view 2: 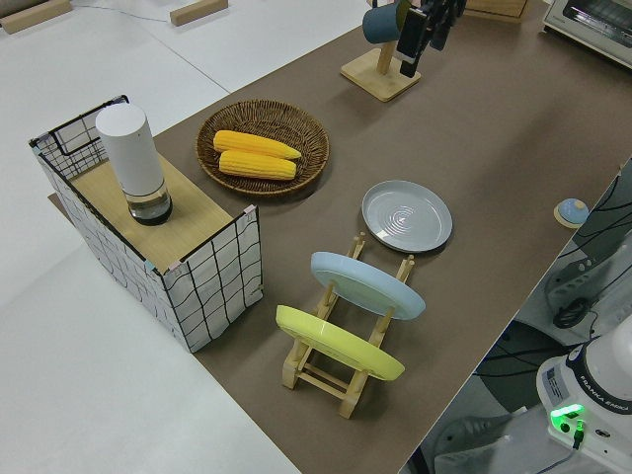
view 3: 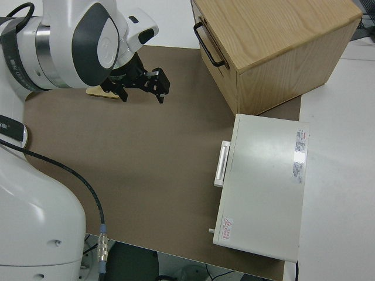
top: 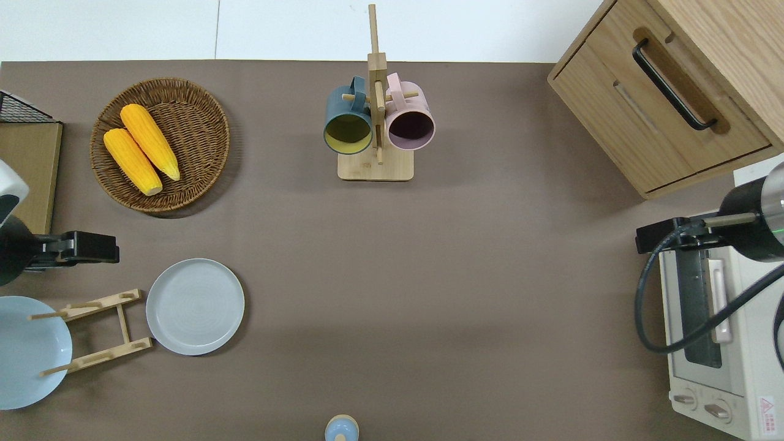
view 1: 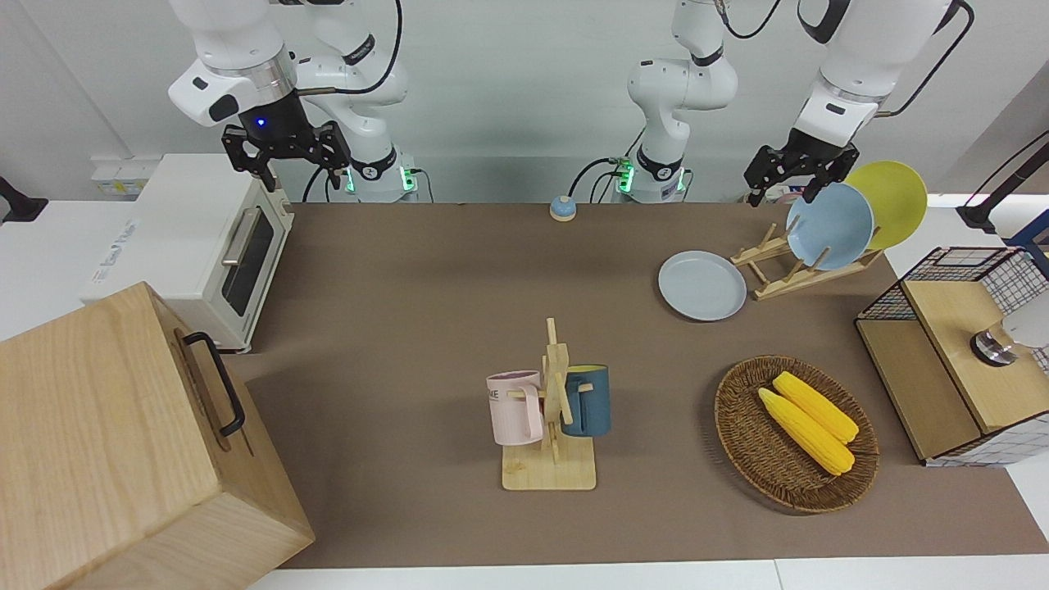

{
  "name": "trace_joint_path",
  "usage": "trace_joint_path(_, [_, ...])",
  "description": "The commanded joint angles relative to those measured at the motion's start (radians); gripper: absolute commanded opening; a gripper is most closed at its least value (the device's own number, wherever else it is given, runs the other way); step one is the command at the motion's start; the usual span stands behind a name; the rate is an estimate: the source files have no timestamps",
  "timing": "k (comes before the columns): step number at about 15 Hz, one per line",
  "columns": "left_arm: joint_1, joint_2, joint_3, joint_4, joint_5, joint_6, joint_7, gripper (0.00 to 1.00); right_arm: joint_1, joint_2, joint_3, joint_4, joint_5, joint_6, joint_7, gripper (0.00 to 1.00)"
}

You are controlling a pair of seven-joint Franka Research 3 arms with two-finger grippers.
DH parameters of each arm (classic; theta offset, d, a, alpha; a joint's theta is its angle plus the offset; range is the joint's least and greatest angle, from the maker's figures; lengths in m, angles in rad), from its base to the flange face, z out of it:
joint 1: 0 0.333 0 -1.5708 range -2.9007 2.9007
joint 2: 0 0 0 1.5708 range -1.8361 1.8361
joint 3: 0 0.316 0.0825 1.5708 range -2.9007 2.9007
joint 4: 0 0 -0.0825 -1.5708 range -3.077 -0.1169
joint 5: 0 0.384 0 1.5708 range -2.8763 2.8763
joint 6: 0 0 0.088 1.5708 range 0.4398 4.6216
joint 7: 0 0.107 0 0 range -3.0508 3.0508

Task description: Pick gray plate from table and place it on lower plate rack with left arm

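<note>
The gray plate (view 1: 702,285) (top: 195,306) (view 2: 407,215) lies flat on the brown table, just beside the low end of the wooden plate rack (view 1: 774,274) (top: 101,331) (view 2: 341,370). A sky-blue plate (view 1: 829,225) and a yellow plate (view 1: 895,201) lean in the rack's upper slots; the slots nearest the gray plate are bare. My left gripper (view 1: 780,190) (top: 104,248) (view 2: 423,39) hangs open and holds nothing, over bare table between the rack and the wicker basket. The right arm is parked, its gripper (view 1: 299,168) (view 3: 140,91) open.
A wicker basket (top: 202,104) with two corn cobs lies farther from the robots than the plate. A mug tree (top: 375,165) with two mugs stands mid-table. A wire-sided box (view 1: 942,328) sits at the left arm's end; a toaster oven (view 1: 205,246) and wooden cabinet (view 1: 123,442) at the right arm's end.
</note>
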Motion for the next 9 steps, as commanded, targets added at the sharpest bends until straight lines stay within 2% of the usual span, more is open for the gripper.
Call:
trace_joint_path(1, [0.014, 0.007, -0.009, 0.012, -0.003, -0.015, -0.007, 1.0, -0.025, -0.002, 0.018, 0.007, 0.019, -0.016, 0.009, 0.987])
trace_joint_path(9, [0.029, 0.006, 0.009, -0.029, 0.026, 0.004, 0.01, 1.0, -0.025, -0.002, 0.018, 0.007, 0.019, -0.016, 0.009, 0.987])
